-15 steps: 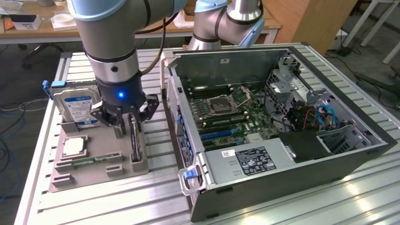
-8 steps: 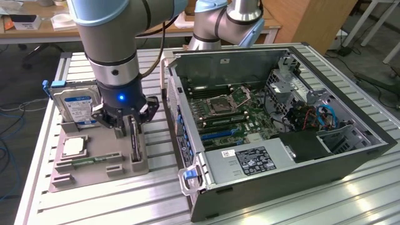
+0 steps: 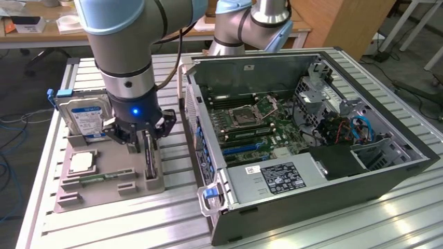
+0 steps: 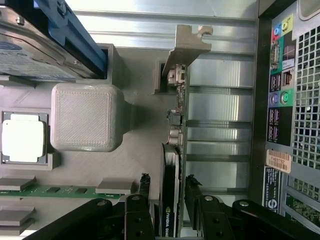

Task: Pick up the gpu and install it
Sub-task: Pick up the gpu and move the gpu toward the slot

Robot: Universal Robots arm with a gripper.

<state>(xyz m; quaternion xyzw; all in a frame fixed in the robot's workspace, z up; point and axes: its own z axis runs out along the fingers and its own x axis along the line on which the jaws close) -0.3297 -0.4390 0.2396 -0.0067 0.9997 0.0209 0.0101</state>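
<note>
The pincer (image 3: 144, 137) is standing wide, its fingertips (image 4: 145, 184) straddling the upright gpu (image 4: 171, 160). Directly beneath the pincer, the card is sitting edge-up in the grey holder (image 3: 104, 182). Beside the pincer a hard drive (image 3: 84, 116) is standing, and farther off the open computer case (image 3: 312, 171) is lying on the desk (image 3: 346, 231).

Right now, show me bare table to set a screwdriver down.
Free: table slats in front of the gray fixture, and the exterior view's lower right past the computer case. Crowded: the strip between fixture and case, beside the open end effector straddling the gpu.
</note>
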